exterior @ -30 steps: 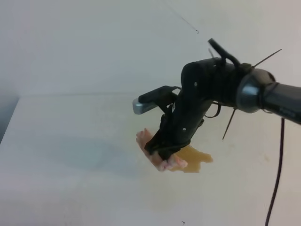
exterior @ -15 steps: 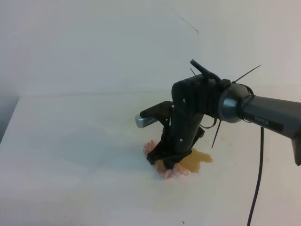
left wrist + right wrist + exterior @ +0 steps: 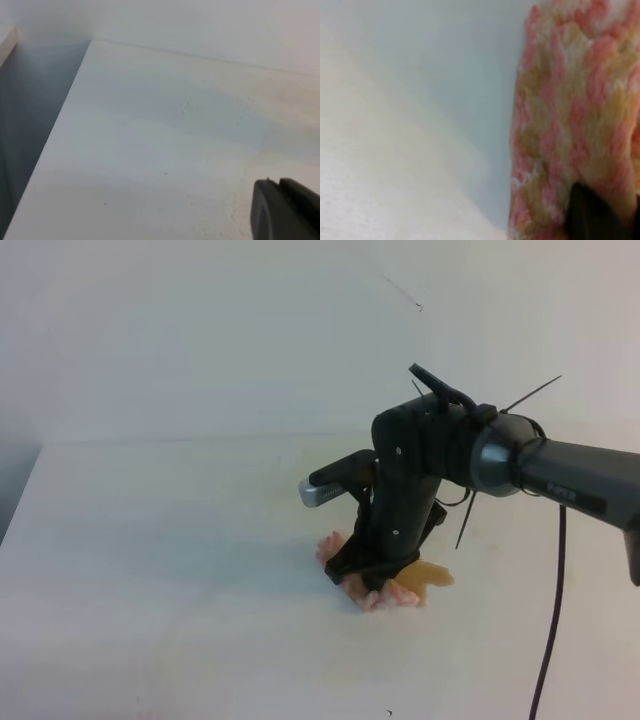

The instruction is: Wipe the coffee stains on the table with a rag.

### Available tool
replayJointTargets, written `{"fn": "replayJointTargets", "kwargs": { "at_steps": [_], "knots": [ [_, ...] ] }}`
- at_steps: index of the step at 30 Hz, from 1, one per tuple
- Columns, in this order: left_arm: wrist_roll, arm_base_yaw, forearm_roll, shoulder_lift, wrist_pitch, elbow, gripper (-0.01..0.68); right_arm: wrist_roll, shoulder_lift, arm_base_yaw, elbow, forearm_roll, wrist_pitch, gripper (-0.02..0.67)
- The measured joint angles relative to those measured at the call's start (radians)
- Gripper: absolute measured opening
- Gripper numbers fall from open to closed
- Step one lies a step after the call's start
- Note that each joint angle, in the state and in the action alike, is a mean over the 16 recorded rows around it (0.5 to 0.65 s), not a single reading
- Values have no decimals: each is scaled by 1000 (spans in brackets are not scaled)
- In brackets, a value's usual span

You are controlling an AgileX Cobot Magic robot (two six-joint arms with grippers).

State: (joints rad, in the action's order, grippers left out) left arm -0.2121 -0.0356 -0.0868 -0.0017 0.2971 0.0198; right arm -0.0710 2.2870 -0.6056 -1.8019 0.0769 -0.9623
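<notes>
On the white table (image 3: 150, 540) my right gripper (image 3: 368, 575) points down, shut on the pink fuzzy rag (image 3: 372, 595) and pressing it onto the surface. A tan-yellow patch of the coffee stains (image 3: 430, 577) shows just right of the rag; the rest lies under the rag and the gripper. The right part of the right wrist view is filled by the rag (image 3: 575, 115), its fibres tinted yellow-brown, with a dark fingertip (image 3: 592, 215) at the bottom. Only the dark fingertips of the left gripper show in the left wrist view, over bare table (image 3: 160, 150).
The table's left edge (image 3: 55, 125) drops to a dark gap beside the wall. A black cable (image 3: 550, 620) hangs from the right arm at the right. A pale wall stands behind the table.
My right gripper has come down and pushed the rag to the right across the stain. Less of the tan blotch shows now than a second ago.
</notes>
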Motion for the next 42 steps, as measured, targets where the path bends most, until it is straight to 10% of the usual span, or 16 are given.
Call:
{"fn": "replayJointTargets", "kwargs": {
  "at_steps": [42],
  "knots": [
    [0, 0, 0, -3, 0, 11, 1, -190, -245, 207, 225, 240, 199, 42]
  ]
}}
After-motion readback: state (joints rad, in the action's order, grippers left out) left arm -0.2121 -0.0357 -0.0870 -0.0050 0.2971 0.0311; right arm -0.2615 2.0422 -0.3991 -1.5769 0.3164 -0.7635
